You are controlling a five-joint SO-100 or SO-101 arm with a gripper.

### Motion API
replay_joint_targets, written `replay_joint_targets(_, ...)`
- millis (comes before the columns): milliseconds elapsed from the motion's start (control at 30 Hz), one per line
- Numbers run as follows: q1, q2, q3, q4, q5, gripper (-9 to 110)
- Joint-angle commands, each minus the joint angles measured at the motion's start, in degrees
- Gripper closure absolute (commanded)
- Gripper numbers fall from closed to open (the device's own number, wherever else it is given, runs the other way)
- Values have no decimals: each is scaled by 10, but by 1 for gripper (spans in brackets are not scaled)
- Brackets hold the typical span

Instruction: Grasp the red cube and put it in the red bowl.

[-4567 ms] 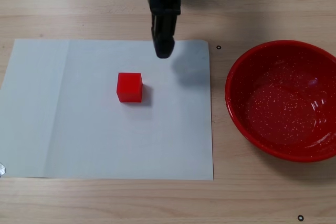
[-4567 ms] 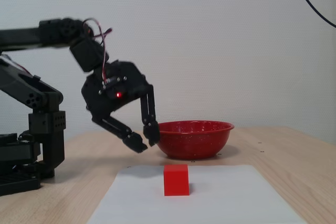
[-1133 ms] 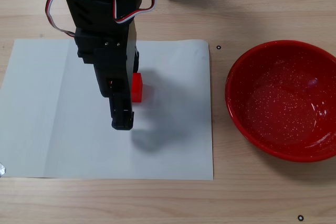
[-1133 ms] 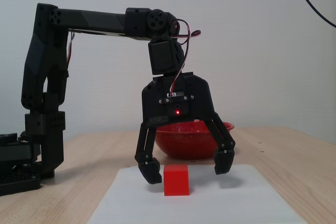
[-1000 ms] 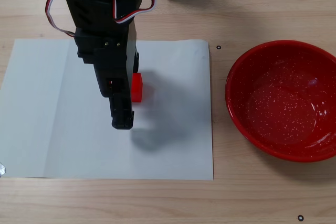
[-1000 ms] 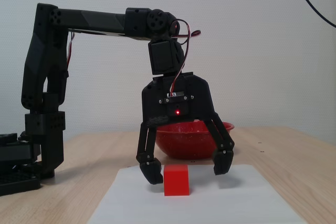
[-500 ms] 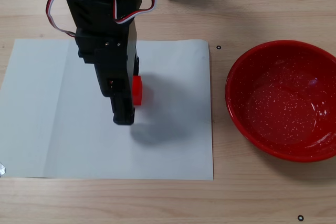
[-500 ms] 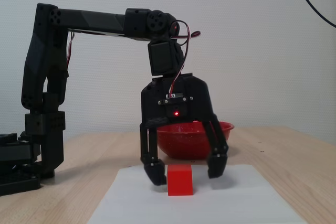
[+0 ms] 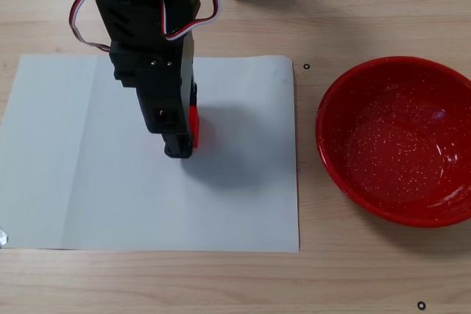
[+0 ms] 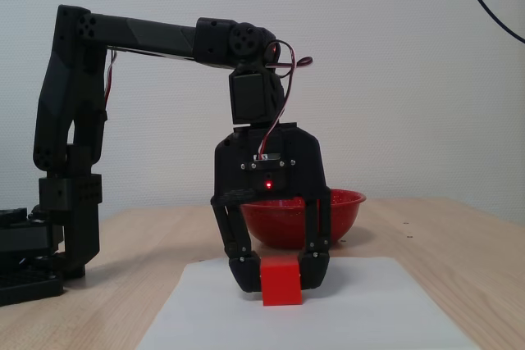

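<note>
The red cube (image 10: 281, 283) sits between my gripper's (image 10: 281, 275) two black fingers, low on the white paper sheet (image 9: 88, 182). Both fingers press against its sides, so the gripper is shut on it. In the top-down fixed view only a red strip of the cube (image 9: 193, 126) shows beside the gripper (image 9: 185, 141), whose body hides the rest. The red bowl (image 9: 401, 137), glossy with white speckles, stands empty on the wood to the right of the paper. In the side-on fixed view the bowl (image 10: 344, 206) shows behind the gripper.
The paper sheet lies on a light wooden table (image 9: 353, 277). The arm's base (image 10: 57, 235) stands at the left of the side-on view. Small black marks dot the table near the paper's corner (image 9: 306, 66) and the front edge (image 9: 421, 304).
</note>
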Motion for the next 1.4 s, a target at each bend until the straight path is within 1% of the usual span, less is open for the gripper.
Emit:
replay_joint_targets(0, -7, 37, -40, 15, -11, 101)
replay_joint_targets(467, 28, 54, -238, 210, -67, 101)
replay_joint_targets(700, 71, 67, -300, 240, -83, 101)
replay_joint_targets(1033, 211, 76, -393, 272, -112, 101)
replay_joint_targets(1367, 374, 69, -454, 273, -134, 101)
